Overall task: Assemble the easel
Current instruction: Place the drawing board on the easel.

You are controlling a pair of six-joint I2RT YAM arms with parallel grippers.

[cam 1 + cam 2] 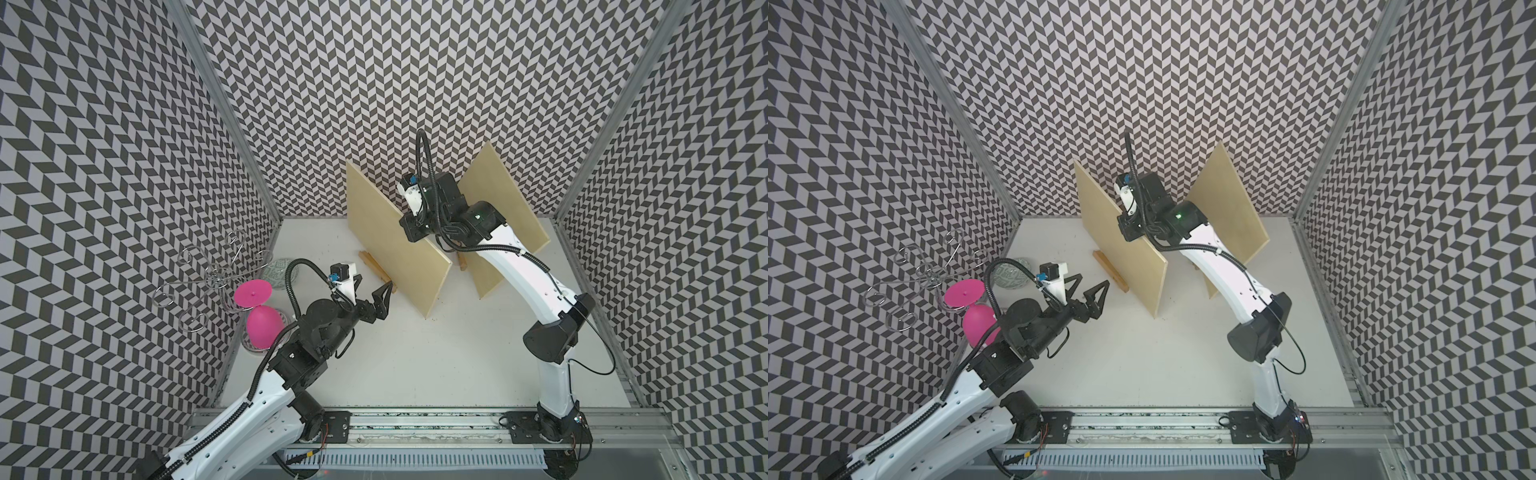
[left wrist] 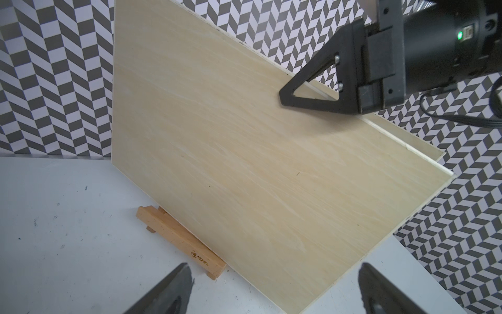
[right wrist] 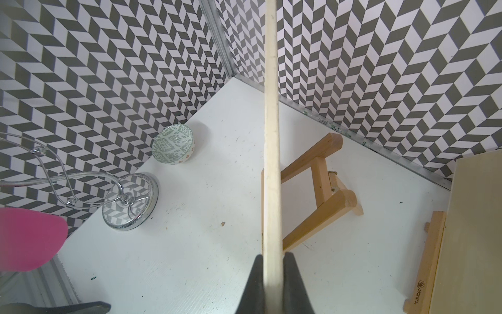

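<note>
The easel (image 3: 320, 190) stands toward the back of the table (image 1: 415, 365). Its wooden frame is behind the plywood board (image 1: 395, 245), whose lower edge meets the ledge (image 2: 179, 242). The board is judged light, stiff and smooth-faced. A thin panel tips easily, so the top edge is the correct hold. The right gripper (image 3: 273, 258) is clamped on that edge. The left gripper (image 1: 1092, 286) hangs wide open and empty near the ledge. The patterned bowl (image 3: 173, 144) appears empty.
</note>
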